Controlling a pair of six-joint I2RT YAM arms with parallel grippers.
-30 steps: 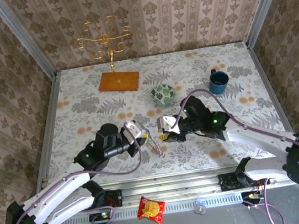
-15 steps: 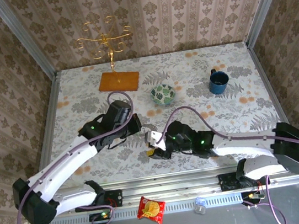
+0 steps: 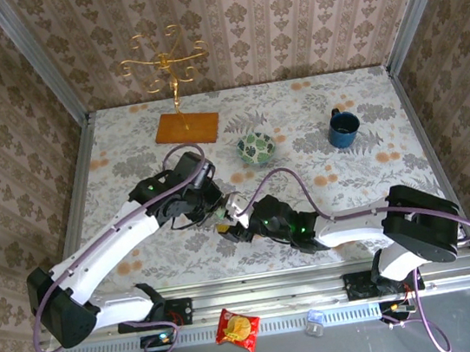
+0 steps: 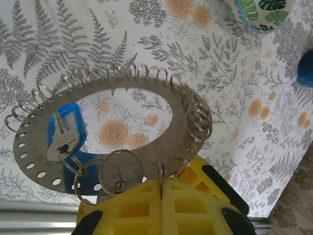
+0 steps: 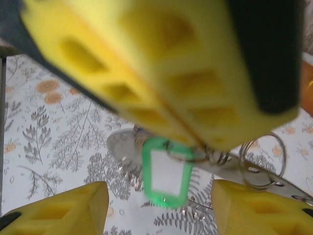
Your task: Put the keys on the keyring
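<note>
Left gripper is clamped on the rim of the keyring, its yellow fingers pinching the flat grey metal and holding the ring up off the surface. The desk is covered with a pale cloth printed with grey ferns and orange flowers. Brown patterned wallpaper closes it in at the back and both sides.

Near the far edge sit a green-patterned bowl at the middle and a blue mug toward the right; what either holds I cannot tell. A gold stand rises from a wooden board at the far left. A red-and-yellow snack packet lies on the rail beyond the near edge.

The keyring hangs above the near middle of the desk. A blue key dangles inside its open centre, and a green key hangs by a small split ring at its rim.

Both arms reach in to meet at the ring, the left bent from the near-left corner and the right stretched low along the near edge. The right gripper has its fingers spread wide, the green key just above the gap between them.
</note>
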